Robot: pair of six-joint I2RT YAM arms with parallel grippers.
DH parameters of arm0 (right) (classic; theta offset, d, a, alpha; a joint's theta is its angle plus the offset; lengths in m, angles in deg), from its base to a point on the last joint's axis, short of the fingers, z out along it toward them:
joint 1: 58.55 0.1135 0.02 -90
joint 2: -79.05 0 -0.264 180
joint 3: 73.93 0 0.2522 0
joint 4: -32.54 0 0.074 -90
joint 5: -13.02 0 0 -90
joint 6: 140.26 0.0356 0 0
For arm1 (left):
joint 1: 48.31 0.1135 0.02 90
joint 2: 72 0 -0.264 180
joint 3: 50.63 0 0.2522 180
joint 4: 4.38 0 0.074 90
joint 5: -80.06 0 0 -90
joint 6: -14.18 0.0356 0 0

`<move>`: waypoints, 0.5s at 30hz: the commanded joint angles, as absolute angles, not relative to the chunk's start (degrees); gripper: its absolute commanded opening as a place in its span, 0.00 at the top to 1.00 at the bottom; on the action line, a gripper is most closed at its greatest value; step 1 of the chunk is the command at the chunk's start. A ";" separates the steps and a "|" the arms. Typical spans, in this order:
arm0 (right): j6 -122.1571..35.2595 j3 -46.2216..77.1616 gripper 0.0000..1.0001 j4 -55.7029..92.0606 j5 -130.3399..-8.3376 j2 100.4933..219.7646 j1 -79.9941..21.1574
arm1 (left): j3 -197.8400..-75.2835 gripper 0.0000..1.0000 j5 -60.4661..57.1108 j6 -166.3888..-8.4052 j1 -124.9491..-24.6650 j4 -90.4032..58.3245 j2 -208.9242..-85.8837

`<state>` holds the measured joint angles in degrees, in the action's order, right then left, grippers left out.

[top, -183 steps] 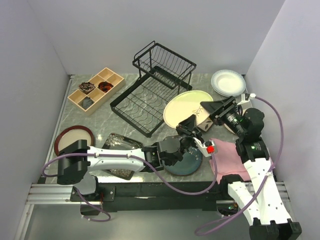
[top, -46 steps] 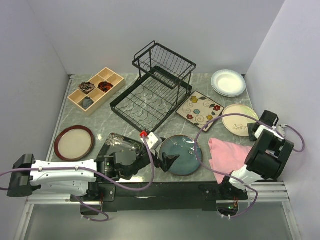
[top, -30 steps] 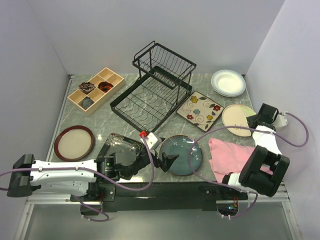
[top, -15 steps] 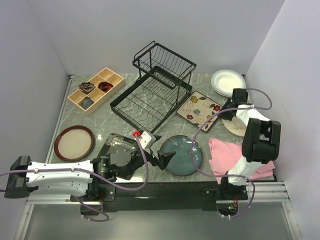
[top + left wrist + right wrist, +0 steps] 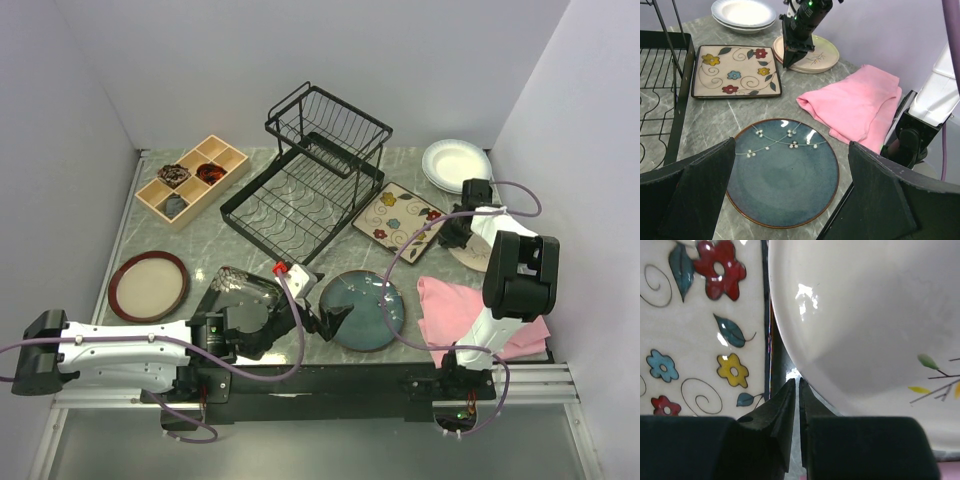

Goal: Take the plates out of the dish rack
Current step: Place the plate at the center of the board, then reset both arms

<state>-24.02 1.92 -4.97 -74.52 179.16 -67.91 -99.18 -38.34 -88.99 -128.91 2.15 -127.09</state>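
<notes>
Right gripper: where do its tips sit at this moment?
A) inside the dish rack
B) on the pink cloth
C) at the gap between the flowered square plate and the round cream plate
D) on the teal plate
C: the right wrist view shows the shut right gripper pointing at the narrow gap between the flowered square plate and the round cream plate.

We find the dish rack (image 5: 300, 200) at the middle back of the table (image 5: 190, 245), the compartment tray (image 5: 192, 180) to its left and a square plate (image 5: 398, 220) to its right. Behind and right of that square plate lie stacked plates (image 5: 455, 165); a side plate (image 5: 822, 50) sits just right of it. In front lie the folded cloth (image 5: 455, 310) and, left of it, a dinner plate (image 5: 362, 310). A rimmed plate (image 5: 148, 284) lies near left.
</notes>
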 commanded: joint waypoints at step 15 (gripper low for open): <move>-24.16 2.07 0.60 -2.93 -68.96 158.90 -56.98 | -99.81 0.01 -41.92 -86.99 -128.82 4.71 -127.02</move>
<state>-24.26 3.28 -4.23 -70.50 172.74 -64.26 -99.18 -39.76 -88.59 -128.91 2.19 -127.44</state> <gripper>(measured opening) 0.250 0.995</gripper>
